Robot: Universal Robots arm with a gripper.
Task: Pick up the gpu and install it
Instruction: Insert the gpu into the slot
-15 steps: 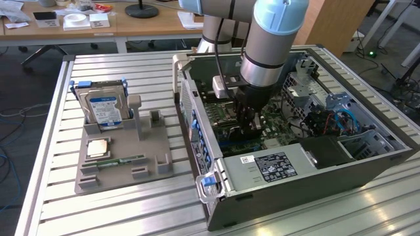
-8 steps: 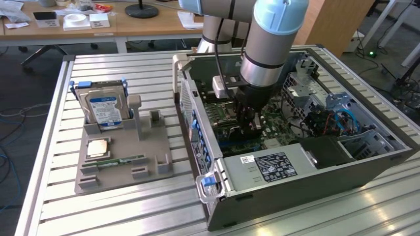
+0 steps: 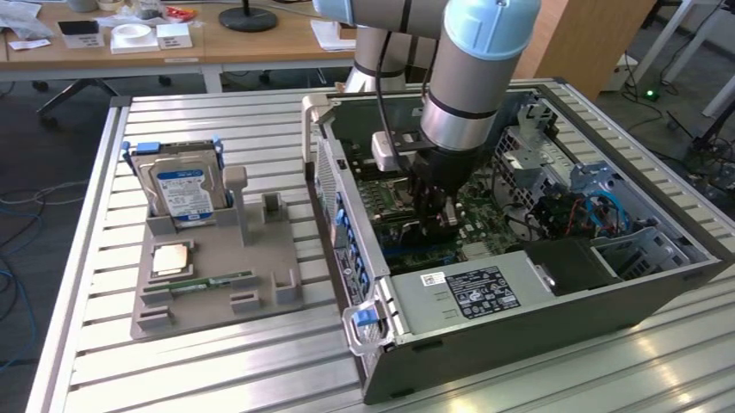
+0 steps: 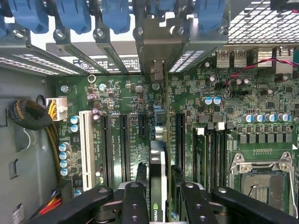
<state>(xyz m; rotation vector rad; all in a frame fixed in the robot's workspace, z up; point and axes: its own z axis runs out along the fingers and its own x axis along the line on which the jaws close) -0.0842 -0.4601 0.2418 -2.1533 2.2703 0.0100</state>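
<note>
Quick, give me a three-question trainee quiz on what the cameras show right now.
1. True or false: the hard drive stands upright in the grey holder, outside the computer case.
2. Where is the gpu? A: flat on the holder. B: edge-on over the motherboard slots, at the pincer. C: on the wooden desk behind.
3. Fill in: the latches along the case's card brackets are ___.
Key: 1 true; 2 B; 3 blue.
</note>
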